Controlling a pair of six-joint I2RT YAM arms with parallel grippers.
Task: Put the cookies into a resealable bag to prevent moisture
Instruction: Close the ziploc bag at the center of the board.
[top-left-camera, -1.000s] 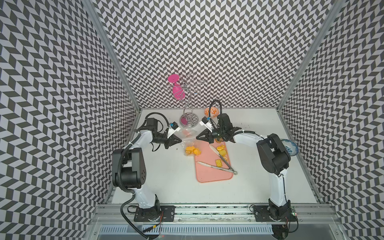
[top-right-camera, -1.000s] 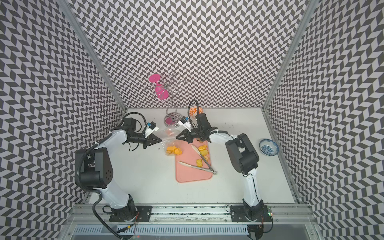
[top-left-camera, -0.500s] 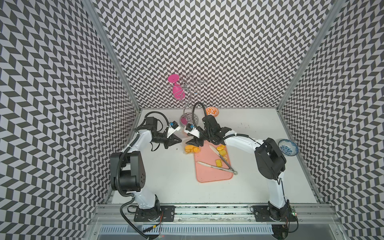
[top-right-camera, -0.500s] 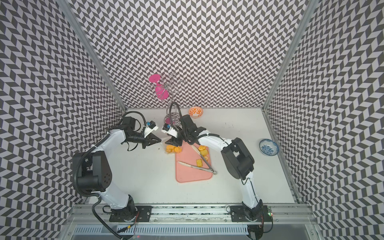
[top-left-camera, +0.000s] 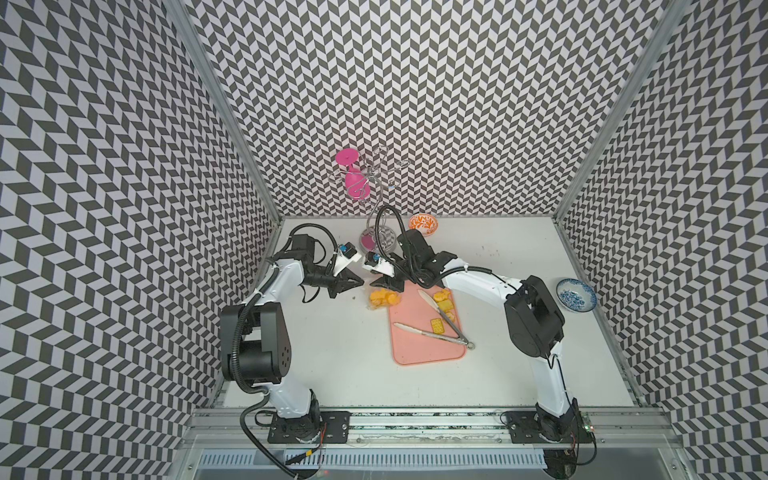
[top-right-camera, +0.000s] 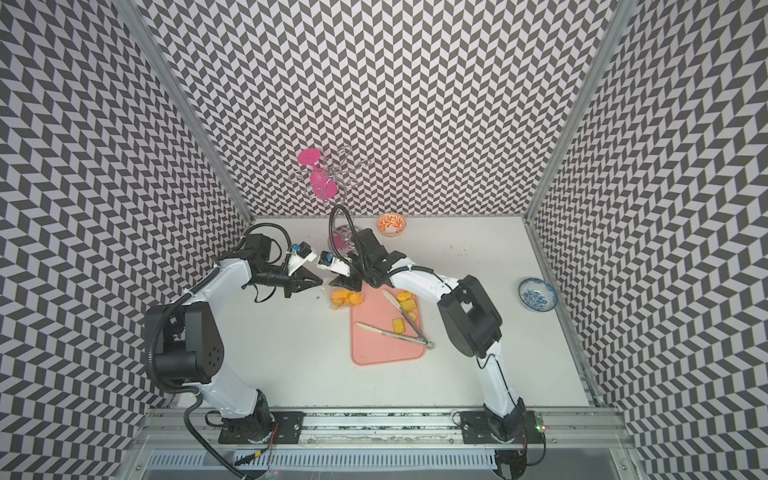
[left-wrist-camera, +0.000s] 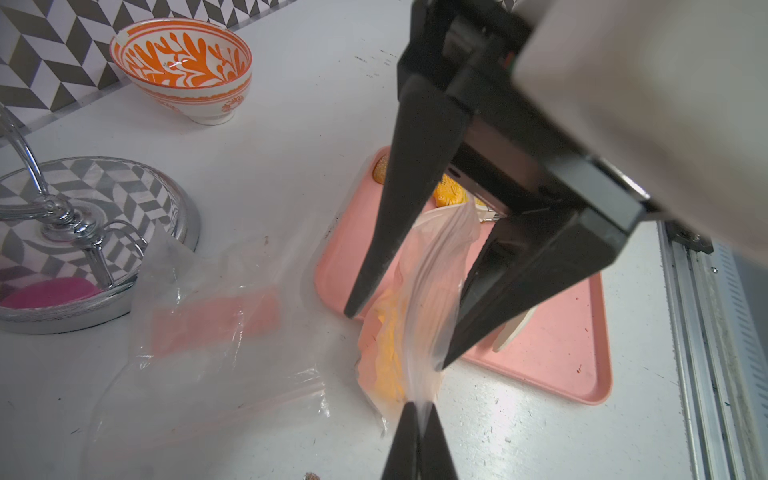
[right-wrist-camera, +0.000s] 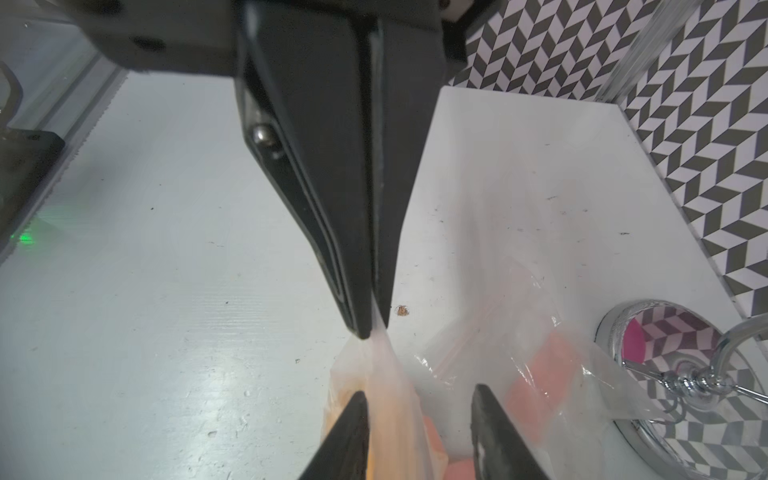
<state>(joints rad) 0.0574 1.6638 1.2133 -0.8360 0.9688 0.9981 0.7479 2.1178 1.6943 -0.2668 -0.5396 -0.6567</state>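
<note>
The left hand (left-wrist-camera: 417, 411) is pinching the edge of the clear bag (left-wrist-camera: 436, 266), fully closed on the film. The right hand (left-wrist-camera: 399, 338) is standing part open, its fingers straddling the bag without clamping it. Some cookies (top-left-camera: 384, 298) are lying inside the bag just beside both hands. Other cookies (top-left-camera: 443, 302) are sitting on the pink tray (top-left-camera: 428, 353) near the right hand.
</note>
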